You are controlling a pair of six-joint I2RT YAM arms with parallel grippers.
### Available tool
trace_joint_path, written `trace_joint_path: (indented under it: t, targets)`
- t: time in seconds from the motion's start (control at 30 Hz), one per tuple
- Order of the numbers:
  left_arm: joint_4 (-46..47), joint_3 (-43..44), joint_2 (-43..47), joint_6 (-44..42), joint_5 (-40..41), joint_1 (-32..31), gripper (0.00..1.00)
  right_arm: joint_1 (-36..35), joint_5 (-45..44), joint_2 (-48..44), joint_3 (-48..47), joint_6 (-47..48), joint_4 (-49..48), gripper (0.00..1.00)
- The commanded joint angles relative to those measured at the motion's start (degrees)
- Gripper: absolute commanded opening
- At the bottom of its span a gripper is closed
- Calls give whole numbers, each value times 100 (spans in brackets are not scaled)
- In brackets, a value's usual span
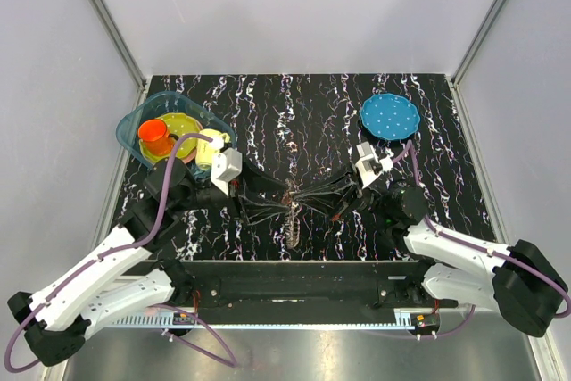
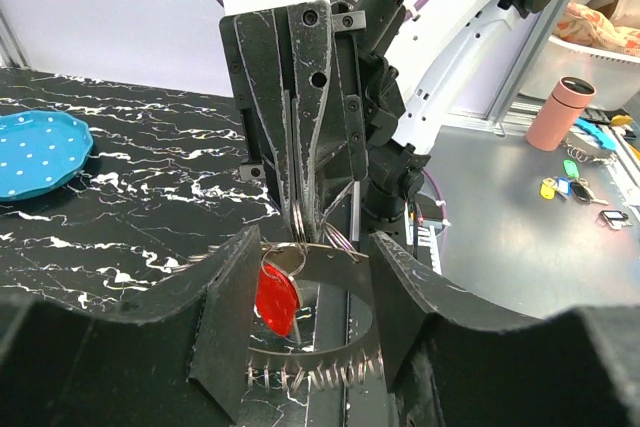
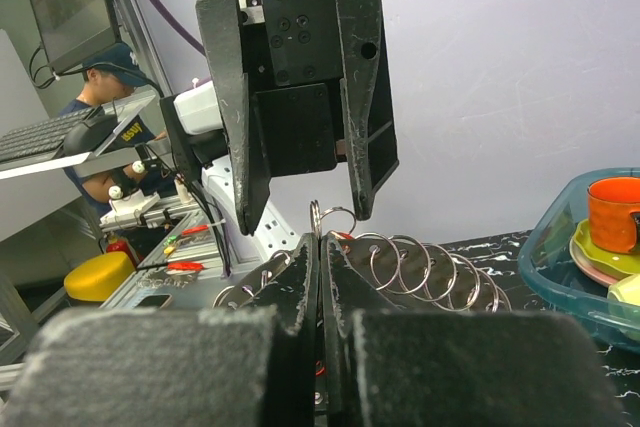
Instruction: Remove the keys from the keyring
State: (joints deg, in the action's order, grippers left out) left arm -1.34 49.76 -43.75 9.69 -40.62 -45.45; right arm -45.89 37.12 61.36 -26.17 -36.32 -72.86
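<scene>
Your left gripper (image 2: pixel 310 332) gapes apart around the keyring (image 2: pixel 335 269), red key (image 2: pixel 277 294) dangling between its fingers (image 2: pixel 222 342); your right gripper (image 3: pixel 320 257) is clamped tight on the ring's loops.

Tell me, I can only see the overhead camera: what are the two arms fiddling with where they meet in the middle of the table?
Observer: A metal keyring. The left wrist camera shows a small red key hanging from it, which you cannot make out from above.
Operator: Is the claw on the right actually pinching it?
Observer: Yes. In its own camera the right gripper has both fingers pressed flat together, with a thin wire ring of the keyring poking up between the tips.
</scene>
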Motion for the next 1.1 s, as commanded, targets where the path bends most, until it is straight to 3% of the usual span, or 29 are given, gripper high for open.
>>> trace_joint_path:
  t: [0.0, 0.37, 0.57, 1.07]
  targets:
    - [354, 113, 7, -143, 291, -51, 50, 36, -162, -89, -186, -51, -1530, 0]
    - [284, 113, -134, -231, 344, -96, 39, 36, -100, -81, -204, -69, -1521, 0]
    - [249, 113, -143, -301, 327, -131, 0, 36, -65, -46, -186, -95, -1503, 0]
    - [-120, 43, -196, -547, 476, -131, 0, 36, -135, -379, -125, 537, -63, 0]
